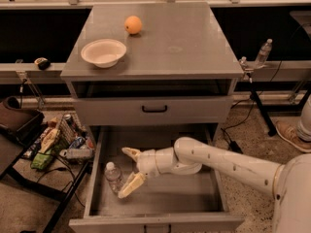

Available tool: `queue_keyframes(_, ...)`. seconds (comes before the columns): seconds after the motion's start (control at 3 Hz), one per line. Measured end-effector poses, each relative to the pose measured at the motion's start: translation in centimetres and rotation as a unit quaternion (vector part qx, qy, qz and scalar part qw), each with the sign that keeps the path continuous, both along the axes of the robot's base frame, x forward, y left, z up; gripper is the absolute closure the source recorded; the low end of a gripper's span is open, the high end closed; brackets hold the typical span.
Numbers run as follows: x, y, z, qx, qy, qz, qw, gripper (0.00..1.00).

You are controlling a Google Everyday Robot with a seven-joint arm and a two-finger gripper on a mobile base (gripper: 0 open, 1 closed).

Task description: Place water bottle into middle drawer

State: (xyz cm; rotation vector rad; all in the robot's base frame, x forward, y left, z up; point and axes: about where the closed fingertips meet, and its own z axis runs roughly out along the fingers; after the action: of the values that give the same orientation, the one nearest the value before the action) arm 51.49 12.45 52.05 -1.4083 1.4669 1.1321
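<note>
The water bottle point(114, 177), clear ribbed plastic with a white cap, stands upright on the floor of the open middle drawer point(165, 195), near its left wall. My gripper point(129, 169) is inside the drawer just right of the bottle, at the end of my white arm reaching in from the right. Its two tan fingers are spread wide, one above and one below, and nothing is between them. The bottle stands apart from the fingers.
On the cabinet top are an orange point(133, 24) and a white bowl point(103, 52). A shut drawer front with a black handle point(154, 109) is above the open drawer. A small clear bottle point(263, 53) stands at the right. A basket of clutter point(63, 140) sits on the floor left.
</note>
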Motion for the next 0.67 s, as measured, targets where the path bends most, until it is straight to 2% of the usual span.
queue_keyframes(0.33,0.1,-3.8,3.8,-0.071,0.007,-0.016,0.9973,0.0)
queue_keyframes(0.67,1.8,-8.7,10.5,-0.133,-0.028,-0.064,0.9887,0.0)
